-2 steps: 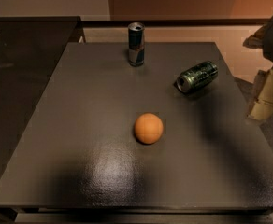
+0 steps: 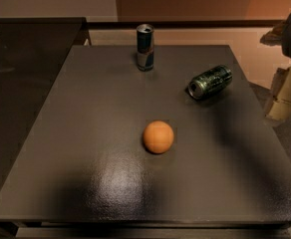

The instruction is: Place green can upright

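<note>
Bkgd: a pale tan wall (image 2: pixel 51 1) at the back that goes reddish-brown to the right, w/ a dark counter (image 2: pixel 26 68) along the left side. A dark grey, slightly glossy square tabletop (image 2: pixel 85 173) fills most of the camera view.

Camera view, the only one:

- Task obj: wide metal green can (image 2: pixel 210 81), dark w/ mottled black-green print and a silver top rim. It lies on its side in the far-right part of the tabletop, short of the right edge. Not upright yet, so the task looks to be at its start.
- Slim blue-and-silver can (image 2: pixel 145 47) stands upright near the far edge, well apart from the green can.
- Round orange ball or fruit (image 2: pixel 158 137) sits approx mid-tabletop, nearer the camera and apart from both cans.
- Beige tool (image 2: pixel 285 96) hangs at the right edge of the view, off the tabletop side and beyond its right edge, below a darker arm section. Can't tell whether it's open wide or narrow. It looks to hold nothing and touches nothing.

Key relation: the green can lies left of the tool and a bit further back, w/ only bare tabletop between them, so the approach looks clear. The can's long axis runs diagonally: silver top end points toward the camera and left, base end points away and right, i.e. roughly toward the tool. My read is that a grasp needs to close across the round body, at right angles to that axis. The can should then be tipped so the silver end finishes on top. Risk: a cylinder on its side may roll if nudged.
</note>
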Robot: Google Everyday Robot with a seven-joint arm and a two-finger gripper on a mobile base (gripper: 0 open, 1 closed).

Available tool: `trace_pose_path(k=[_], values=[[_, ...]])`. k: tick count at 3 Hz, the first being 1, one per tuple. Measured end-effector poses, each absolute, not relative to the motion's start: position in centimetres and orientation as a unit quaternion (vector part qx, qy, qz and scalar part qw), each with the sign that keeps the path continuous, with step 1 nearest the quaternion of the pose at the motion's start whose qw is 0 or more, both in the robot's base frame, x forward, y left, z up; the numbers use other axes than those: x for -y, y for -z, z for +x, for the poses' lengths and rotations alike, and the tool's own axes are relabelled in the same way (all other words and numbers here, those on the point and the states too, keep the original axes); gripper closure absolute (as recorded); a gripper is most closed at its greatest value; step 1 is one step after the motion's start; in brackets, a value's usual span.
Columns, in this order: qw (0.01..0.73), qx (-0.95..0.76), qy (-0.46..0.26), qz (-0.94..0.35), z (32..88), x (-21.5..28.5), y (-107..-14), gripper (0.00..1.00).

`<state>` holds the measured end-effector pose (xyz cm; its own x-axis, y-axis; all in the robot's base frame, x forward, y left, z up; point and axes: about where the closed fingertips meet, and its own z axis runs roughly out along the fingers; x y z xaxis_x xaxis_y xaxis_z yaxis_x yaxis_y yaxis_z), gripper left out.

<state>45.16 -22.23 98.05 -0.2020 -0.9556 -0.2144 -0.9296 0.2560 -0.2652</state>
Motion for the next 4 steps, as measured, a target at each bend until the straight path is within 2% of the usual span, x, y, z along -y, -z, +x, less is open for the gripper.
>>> trace_pose_path(k=[1, 4], values=[[0.177, -0.758, 0.029, -0.627, 47.9, 22.6, -97.3, 0.0], [0.098, -0.685, 0.04, -0.721, 54.9, 21.4, -91.4, 0.0]])
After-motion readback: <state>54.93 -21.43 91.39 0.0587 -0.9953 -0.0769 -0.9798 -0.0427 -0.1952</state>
